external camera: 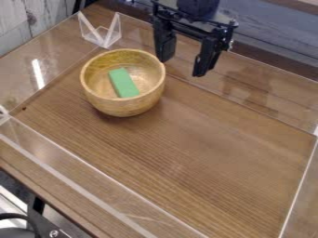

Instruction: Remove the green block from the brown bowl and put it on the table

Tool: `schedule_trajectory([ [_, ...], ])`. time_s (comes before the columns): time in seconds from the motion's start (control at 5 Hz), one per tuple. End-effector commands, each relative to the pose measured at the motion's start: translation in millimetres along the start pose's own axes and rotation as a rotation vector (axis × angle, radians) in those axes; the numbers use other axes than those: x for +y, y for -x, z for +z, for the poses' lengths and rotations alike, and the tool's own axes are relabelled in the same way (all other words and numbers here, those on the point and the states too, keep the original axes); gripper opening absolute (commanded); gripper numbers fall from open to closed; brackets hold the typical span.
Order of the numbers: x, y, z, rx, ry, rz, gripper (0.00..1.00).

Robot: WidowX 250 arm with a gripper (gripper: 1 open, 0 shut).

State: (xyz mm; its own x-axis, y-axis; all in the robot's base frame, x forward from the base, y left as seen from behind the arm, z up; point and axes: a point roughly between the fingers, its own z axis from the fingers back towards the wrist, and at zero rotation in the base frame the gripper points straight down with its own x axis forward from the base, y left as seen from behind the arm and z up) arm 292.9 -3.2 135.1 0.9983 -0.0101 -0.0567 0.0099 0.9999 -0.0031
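The green block (123, 83), a flat bright green bar, lies inside the brown bowl (123, 102), slanting across its tan interior. The bowl stands on the table (211, 149) at the left, toward the back. My black gripper (183, 58) hangs above the table just right of the bowl and behind it, pointing down. Its two fingers stand apart with nothing between them, so it is open. It touches neither the bowl nor the block.
Clear acrylic walls (74, 181) run around the table's edges. A clear folded acrylic piece (99, 31) stands at the back behind the bowl. Bare wood-grain tabletop stretches in front of and to the right of the bowl.
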Motion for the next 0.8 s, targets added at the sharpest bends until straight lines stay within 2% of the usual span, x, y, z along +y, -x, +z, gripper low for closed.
schedule_trajectory([
  [0.0,2,8.9,-5.5,0.015,-0.003,-0.058,1.0],
  [0.2,29,17.2,-8.4,-0.004,0.002,0.0,1.0],
  [0.4,67,25.1,-9.7,-0.045,0.006,0.072,1.0],
  [0.6,91,26.5,-9.2,-0.082,0.012,0.152,1.0],
])
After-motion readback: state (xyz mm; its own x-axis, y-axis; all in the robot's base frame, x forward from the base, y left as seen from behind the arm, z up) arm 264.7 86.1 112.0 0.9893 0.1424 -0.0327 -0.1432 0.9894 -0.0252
